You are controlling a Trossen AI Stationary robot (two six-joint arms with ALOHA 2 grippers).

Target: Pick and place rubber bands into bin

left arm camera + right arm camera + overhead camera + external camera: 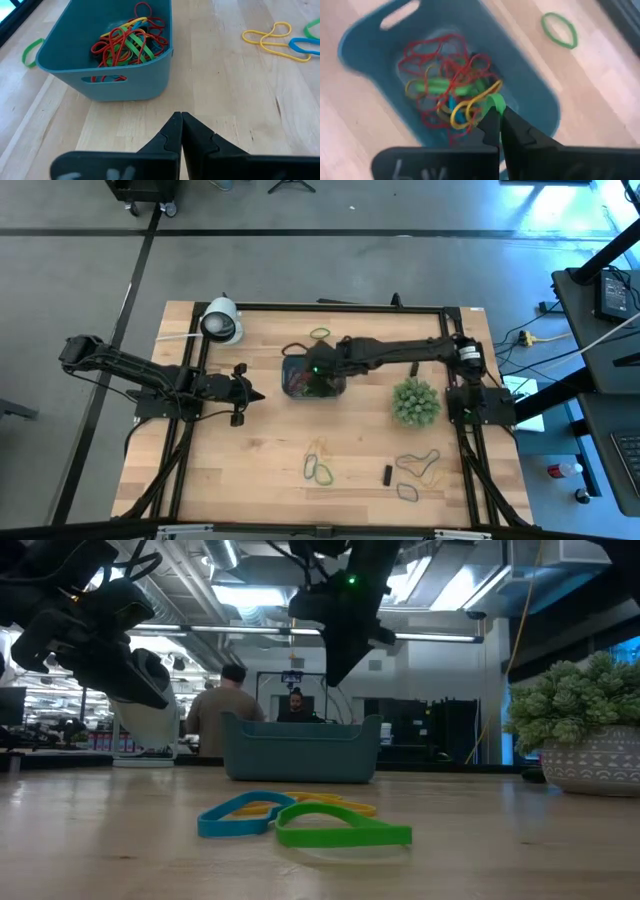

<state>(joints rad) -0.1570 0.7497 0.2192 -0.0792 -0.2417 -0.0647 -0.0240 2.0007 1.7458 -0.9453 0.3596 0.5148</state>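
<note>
We hold our right gripper [496, 116] over the small blue-teal plastic bin [312, 375] at the high view's centre, fingers clenched on a green rubber band [495, 103], so it can drop among the tangled bands inside. Our left gripper [180, 125] waits clenched and empty at centre-left. Loose bands [320, 465] lie lower centre and right, with open tabletop around them.
</note>
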